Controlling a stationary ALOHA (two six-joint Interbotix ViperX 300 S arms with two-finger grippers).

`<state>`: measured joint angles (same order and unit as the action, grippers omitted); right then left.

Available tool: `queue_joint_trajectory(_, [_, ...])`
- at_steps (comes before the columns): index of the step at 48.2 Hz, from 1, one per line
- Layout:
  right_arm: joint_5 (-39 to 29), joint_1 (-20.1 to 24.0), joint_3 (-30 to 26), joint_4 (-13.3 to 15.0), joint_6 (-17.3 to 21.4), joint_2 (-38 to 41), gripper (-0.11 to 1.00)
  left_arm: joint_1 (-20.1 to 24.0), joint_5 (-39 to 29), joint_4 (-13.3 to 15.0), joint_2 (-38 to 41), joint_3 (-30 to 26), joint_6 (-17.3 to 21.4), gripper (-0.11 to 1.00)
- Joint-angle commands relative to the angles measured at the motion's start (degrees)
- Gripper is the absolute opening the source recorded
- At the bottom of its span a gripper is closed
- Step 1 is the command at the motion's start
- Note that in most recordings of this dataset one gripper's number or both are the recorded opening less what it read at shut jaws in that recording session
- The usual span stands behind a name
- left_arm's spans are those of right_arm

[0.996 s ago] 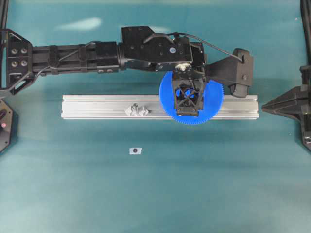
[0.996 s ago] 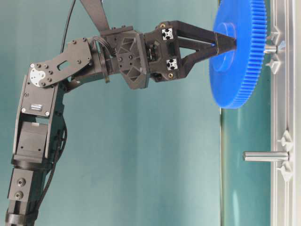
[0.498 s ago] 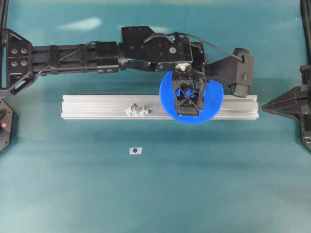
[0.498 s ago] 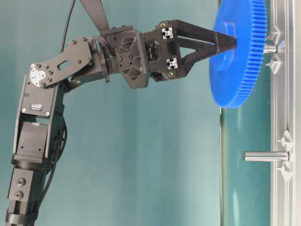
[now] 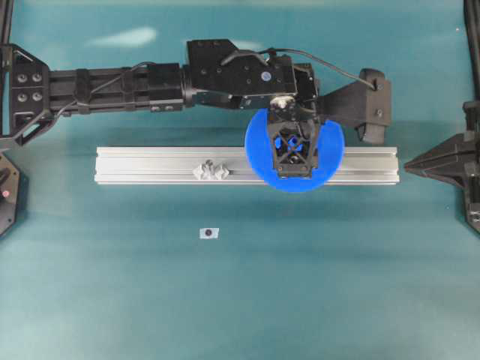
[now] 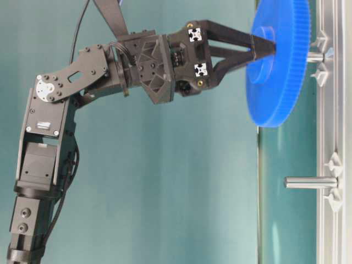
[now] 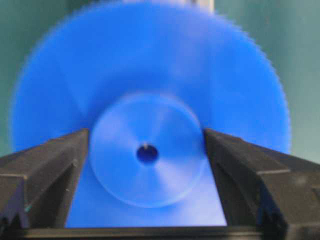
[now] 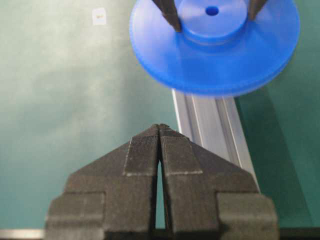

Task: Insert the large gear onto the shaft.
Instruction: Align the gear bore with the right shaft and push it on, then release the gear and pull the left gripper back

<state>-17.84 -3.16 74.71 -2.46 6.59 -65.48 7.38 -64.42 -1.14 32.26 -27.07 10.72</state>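
Observation:
The large gear (image 5: 294, 184), a blue toothed disc, hangs level over the aluminium rail (image 5: 150, 165), and its rim is blurred. My left gripper (image 5: 294, 146) points straight down at it. In the left wrist view its two black fingers (image 7: 55, 175) flank the raised hub (image 7: 146, 150) closely, with the jaws spread. The table-level view shows the shaft (image 6: 314, 56) poking out between the gear (image 6: 278, 66) and the rail, clear feet on either side. Something pale shows inside the gear's centre hole. My right gripper (image 8: 160, 127) is shut and empty, held still in the air just off the right end of the rail.
A second, longer pin (image 6: 311, 182) stands on the rail farther along, at the clear cluster (image 5: 211, 171). A small white tag (image 5: 209, 233) lies on the teal table in front of the rail. The left arm stretches along behind the rail.
The left fingers have spread a little wider around the hub. The gear's teeth, sharp before, now look blurred, and the disc has shifted slightly. The right arm has not moved.

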Motion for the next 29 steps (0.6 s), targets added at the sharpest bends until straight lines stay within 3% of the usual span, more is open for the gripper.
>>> queue_joint_trajectory(1, [-0.4, -0.2, -0.9, -0.2, 0.8, 0.1, 0.03, 0.4, 0.2, -0.2, -1.5, -0.4, 0.0, 0.86])
queue_joint_trajectory(29, [-1.4, -0.2, -0.9, -0.1, 3.3, -0.6, 0.03, 0.4, 0.2, -0.2, -2.5, 0.2, -0.3, 0.85])
